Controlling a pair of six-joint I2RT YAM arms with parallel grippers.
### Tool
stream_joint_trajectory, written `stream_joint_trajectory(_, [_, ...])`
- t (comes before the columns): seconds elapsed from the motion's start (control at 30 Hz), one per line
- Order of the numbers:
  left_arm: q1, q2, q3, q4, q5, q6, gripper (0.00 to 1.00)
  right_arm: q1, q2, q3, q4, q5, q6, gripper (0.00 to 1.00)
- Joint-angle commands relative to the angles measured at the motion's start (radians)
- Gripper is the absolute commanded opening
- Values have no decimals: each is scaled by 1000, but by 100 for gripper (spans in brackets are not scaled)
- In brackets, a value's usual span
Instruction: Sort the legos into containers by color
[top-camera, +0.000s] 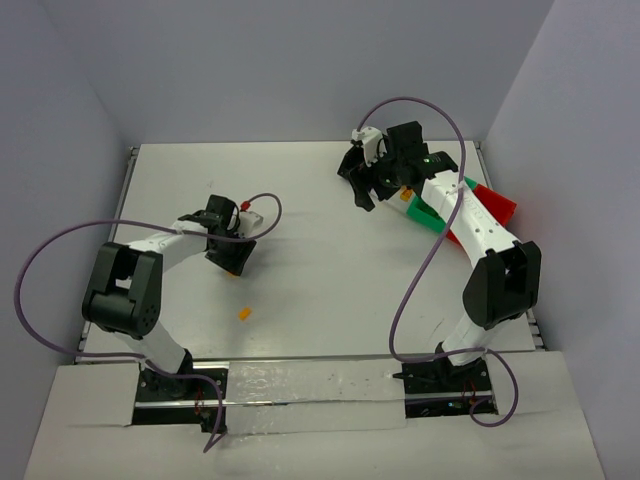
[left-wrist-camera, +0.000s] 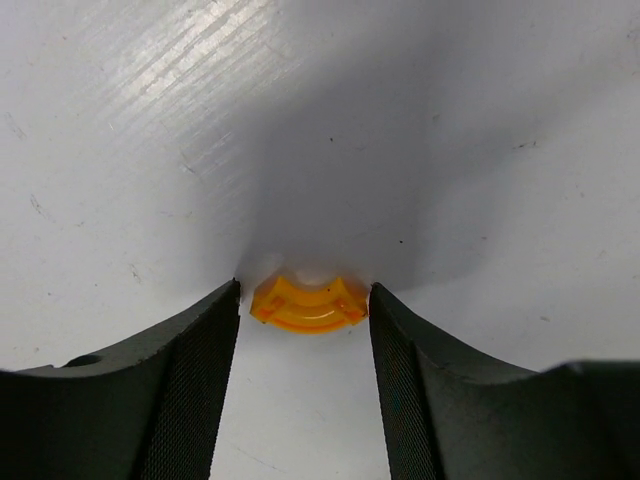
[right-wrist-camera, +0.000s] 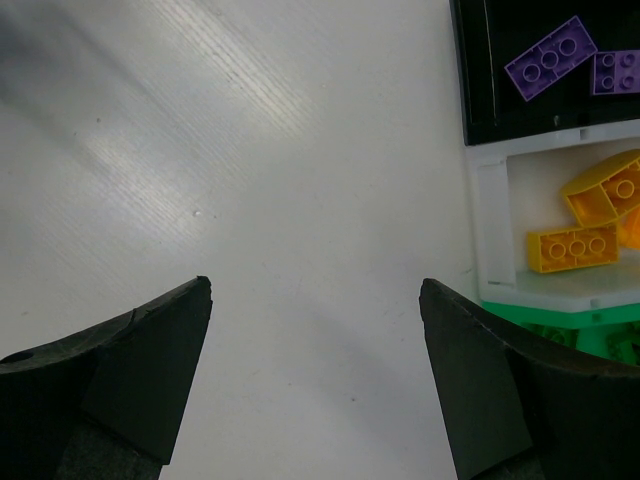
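Note:
My left gripper (top-camera: 235, 264) is down at the table left of centre. In the left wrist view its fingers (left-wrist-camera: 305, 292) straddle a small curved orange lego (left-wrist-camera: 308, 305) that lies on the table. The right finger is almost touching it and a narrow gap shows on the left. Another orange lego (top-camera: 244, 314) lies loose nearer the arm bases. My right gripper (top-camera: 363, 188) is open and empty (right-wrist-camera: 315, 285) above bare table, just left of the containers. The black bin (right-wrist-camera: 500, 110) holds purple legos (right-wrist-camera: 550, 57), the white bin (right-wrist-camera: 490, 220) holds yellow legos (right-wrist-camera: 571, 248), then comes the green bin (right-wrist-camera: 545, 318).
The green bin (top-camera: 428, 212) and red bin (top-camera: 497, 207) run toward the right wall, partly under my right arm. Purple cables loop above both arms. Grey walls close the table at the back and sides.

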Motion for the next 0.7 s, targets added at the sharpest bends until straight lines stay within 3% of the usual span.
stream_joint_trajectory(0.0, [0, 20, 19, 16, 44, 14, 58, -4, -38, 23, -2, -5, -4, 91])
stream_joint_trajectory(0.33, [1, -25, -20, -25, 39, 10, 70, -3, -24, 38, -8, -11, -4, 91])
stream_joint_trajectory(0.67, [1, -18, -27, -24, 29, 1, 59, -3, -29, 38, -6, -11, -1, 91])
